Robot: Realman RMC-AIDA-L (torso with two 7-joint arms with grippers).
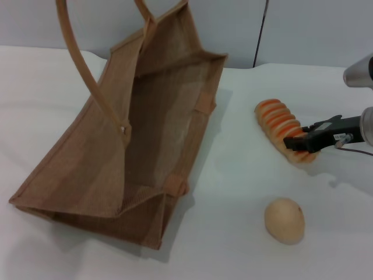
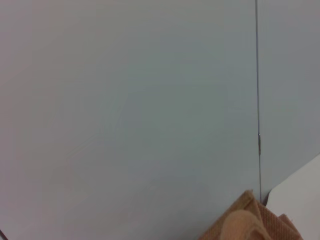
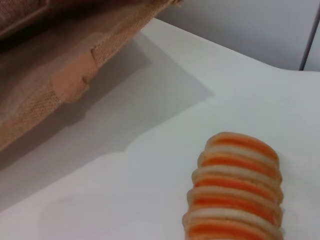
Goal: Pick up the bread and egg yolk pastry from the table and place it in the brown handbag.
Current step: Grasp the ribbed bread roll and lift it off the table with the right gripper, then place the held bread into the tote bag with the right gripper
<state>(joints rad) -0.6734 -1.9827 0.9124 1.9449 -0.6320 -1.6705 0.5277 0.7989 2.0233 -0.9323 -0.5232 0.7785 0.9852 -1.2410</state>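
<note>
right tool (image 1: 298, 143) reaches slanting down from the side, touching bread (image 1: 278, 121).

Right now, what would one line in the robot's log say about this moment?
right gripper: at near end of bread, grip unclear | egg yolk pastry: on table | brown handbag: open, empty | left arm: out of sight

One large tan-brown jute tote bag (image 1: 140, 146) stands open on the single broad white counter (image 1: 233, 233), and it carries two long arched strap handles (image 1: 78, 58). There is one elongated pale tan loaf with orange cross stripes (image 1: 278, 123); roughly seven orange stripes can be counted along the part of it that shows. One small smooth round beige pastry ball (image 1: 285, 220) lies there too. One robot gripper (image 1: 303, 142) is in view, the right one.
</note>
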